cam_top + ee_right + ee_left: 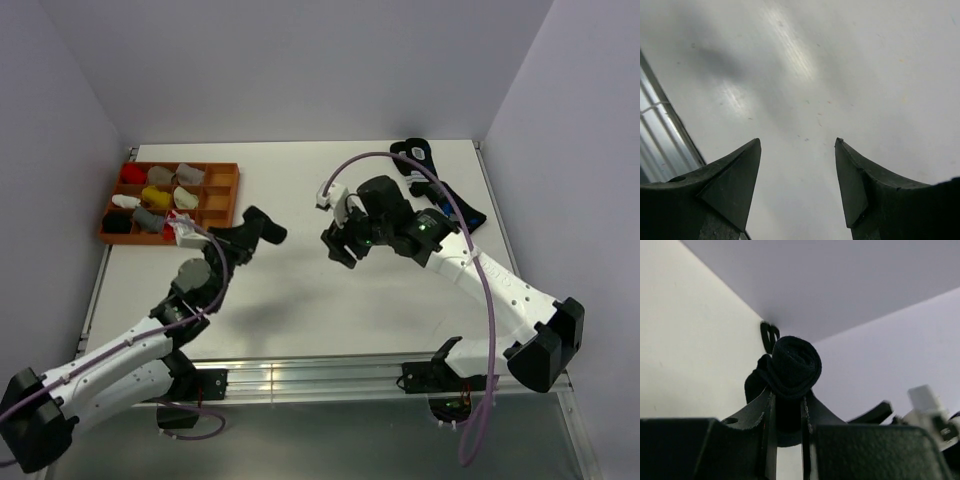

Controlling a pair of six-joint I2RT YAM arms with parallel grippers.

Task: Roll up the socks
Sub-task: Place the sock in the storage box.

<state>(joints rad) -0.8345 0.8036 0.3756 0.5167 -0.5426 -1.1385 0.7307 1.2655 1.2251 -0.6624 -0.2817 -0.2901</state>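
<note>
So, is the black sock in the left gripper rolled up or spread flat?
Rolled up. The left wrist view shows the black sock as a tight spiral bundle, pinched in the left gripper.

White table (pixel 300 190), pale walls (pixel 300 60) — evenly lit

Black sock (pixel 792 365), rolled into a tight spiral bundle, pinched between the left jaws
</note>
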